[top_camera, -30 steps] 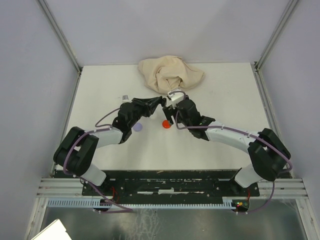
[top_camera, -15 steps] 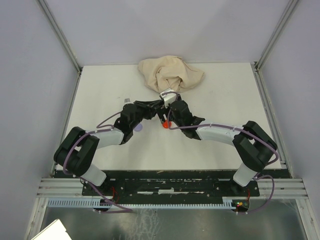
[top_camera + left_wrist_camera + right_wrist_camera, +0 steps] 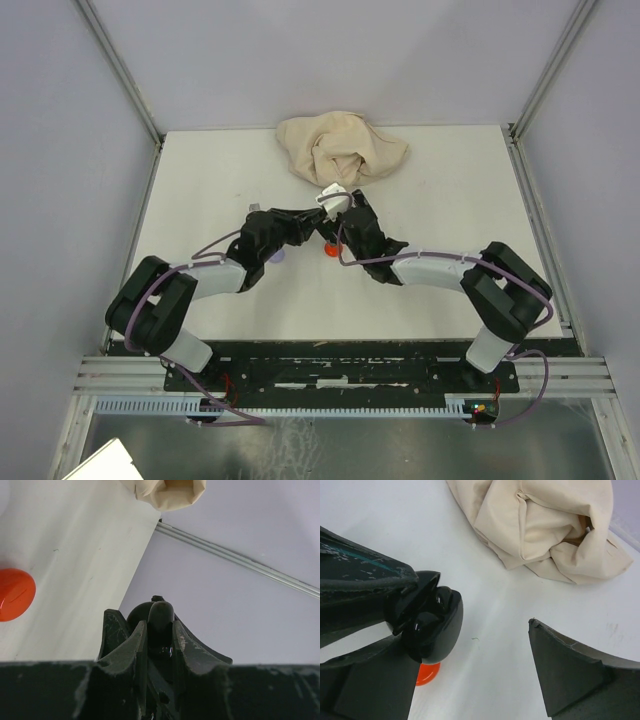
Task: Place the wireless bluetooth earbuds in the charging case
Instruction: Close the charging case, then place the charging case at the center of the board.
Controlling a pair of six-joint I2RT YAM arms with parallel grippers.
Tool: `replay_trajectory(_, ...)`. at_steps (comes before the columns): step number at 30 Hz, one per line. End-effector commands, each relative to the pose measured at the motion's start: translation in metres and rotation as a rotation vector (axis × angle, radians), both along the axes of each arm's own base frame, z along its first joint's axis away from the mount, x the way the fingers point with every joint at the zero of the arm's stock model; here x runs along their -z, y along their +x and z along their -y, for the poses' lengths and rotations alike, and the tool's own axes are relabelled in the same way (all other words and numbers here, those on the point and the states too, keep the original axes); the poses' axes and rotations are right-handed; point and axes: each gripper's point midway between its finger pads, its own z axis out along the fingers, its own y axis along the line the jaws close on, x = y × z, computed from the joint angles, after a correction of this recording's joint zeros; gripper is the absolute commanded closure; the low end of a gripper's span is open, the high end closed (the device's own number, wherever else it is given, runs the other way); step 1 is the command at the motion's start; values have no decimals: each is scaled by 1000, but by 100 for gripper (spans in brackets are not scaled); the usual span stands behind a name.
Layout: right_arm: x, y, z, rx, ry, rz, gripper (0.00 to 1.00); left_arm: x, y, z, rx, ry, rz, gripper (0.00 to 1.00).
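Note:
My left gripper is shut on a glossy black charging case and holds it above the table. In the right wrist view the case shows open, with glossy black rounded shapes in its hollow; I cannot tell whether they are earbuds. My right gripper is open, its jaws wide apart, with the case just beside its left finger. In the top view both grippers meet mid-table, left and right. No loose earbuds show.
An orange-red disc lies on the table under the grippers and also shows in the left wrist view. A lavender disc peeks from under the left arm. A crumpled beige cloth lies at the back.
My right arm has folded in and its gripper has moved left and back, up against the left gripper. My left gripper has barely moved with the case.

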Motion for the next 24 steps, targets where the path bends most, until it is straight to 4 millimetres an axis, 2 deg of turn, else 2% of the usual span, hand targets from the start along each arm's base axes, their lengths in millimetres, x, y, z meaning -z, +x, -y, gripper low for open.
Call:
replay_trajectory(1, -20, 1, 32, 89, -73, 80, 10, -16, 1, -6, 10, -19, 51, 97)
replay_trajectory(10, -28, -26, 82, 211, -88, 61, 8, 1, 8, -24, 31, 59, 48, 97)
replay_trajectory(14, -29, -35, 100, 248, -83, 6, 7, 9, 5, -19, 135, 161, 94, 97)
replay_trajectory(18, -36, -40, 106, 263, 4, -60, 7, 26, -9, -14, 250, 292, 136, 97)
replay_trajectory(24, -45, -37, 107, 251, 68, -71, 7, 57, -34, -38, 279, 546, 146, 97)
